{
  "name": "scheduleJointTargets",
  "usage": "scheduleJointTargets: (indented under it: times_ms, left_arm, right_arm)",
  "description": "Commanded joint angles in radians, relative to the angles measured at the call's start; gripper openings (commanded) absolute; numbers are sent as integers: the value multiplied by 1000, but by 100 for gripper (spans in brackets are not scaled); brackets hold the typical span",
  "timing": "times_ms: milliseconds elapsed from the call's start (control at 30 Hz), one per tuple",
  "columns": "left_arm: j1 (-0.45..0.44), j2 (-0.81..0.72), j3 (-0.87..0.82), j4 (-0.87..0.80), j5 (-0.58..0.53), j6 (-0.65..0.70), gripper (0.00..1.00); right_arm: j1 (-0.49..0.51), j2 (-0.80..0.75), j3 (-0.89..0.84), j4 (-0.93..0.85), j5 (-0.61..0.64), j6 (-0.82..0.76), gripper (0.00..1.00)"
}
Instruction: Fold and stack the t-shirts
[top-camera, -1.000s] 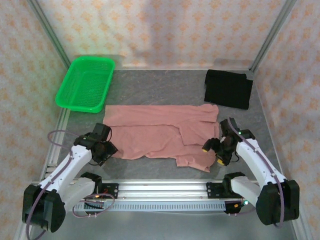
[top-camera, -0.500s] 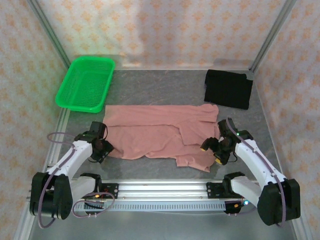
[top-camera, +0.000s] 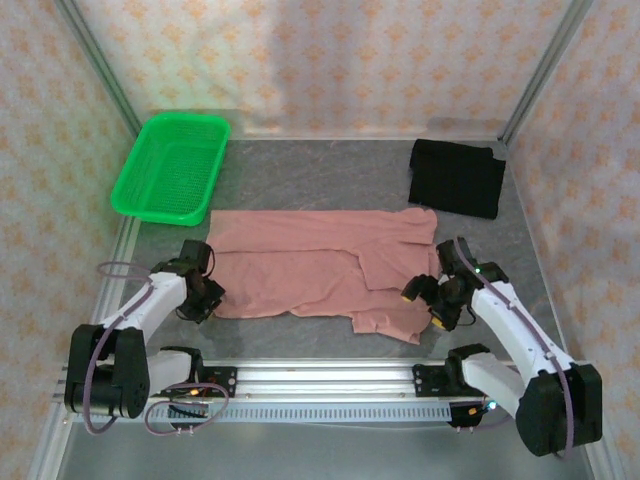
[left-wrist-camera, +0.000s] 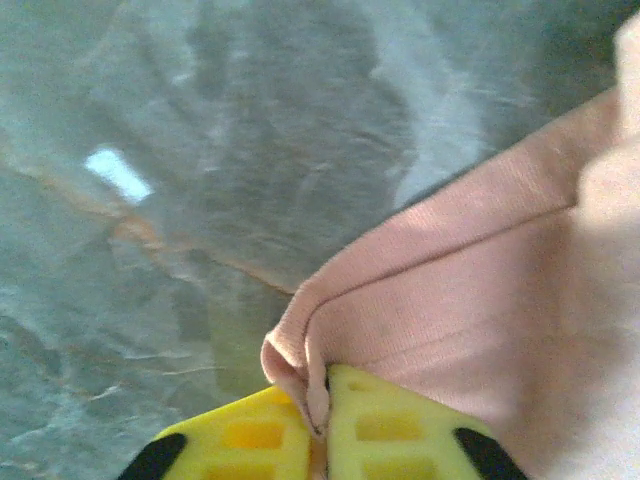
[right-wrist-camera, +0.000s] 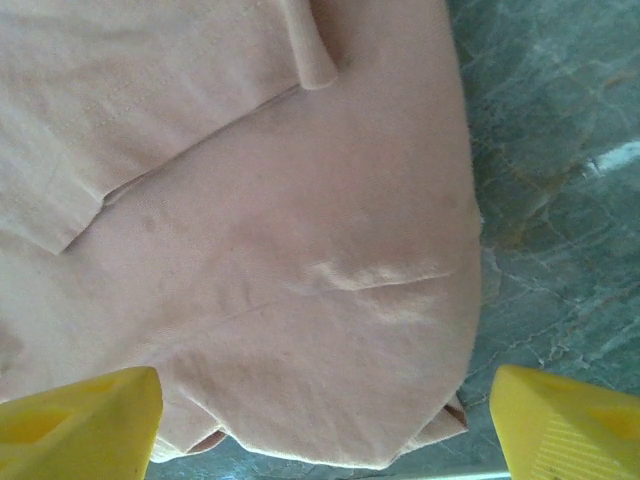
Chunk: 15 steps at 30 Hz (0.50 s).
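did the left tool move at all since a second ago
Yes. The left tool, shut on the salmon-pink cloth shirt, has shifted slightly left and away from the silver front rail.

Pink t-shirt (top-camera: 310, 270) partly folded; black t-shirt (top-camera: 456, 177) folded far right.
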Motion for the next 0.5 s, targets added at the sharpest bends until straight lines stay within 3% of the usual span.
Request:
scheduleJointTargets:
  times_ms: [0,200,467]
  left_arm:
    - [-2,-48,25,14,3,17,0]
    - [-2,-214,72,-93,13,20,0]
    - [-2,-409,113,-197,45,-21,0]
  right_arm:
    - [6,-43,23,-80,6,44,85]
    - [39,-30,41,-197,-15,27,81]
    - [88,96,18,-52,94,65,74]
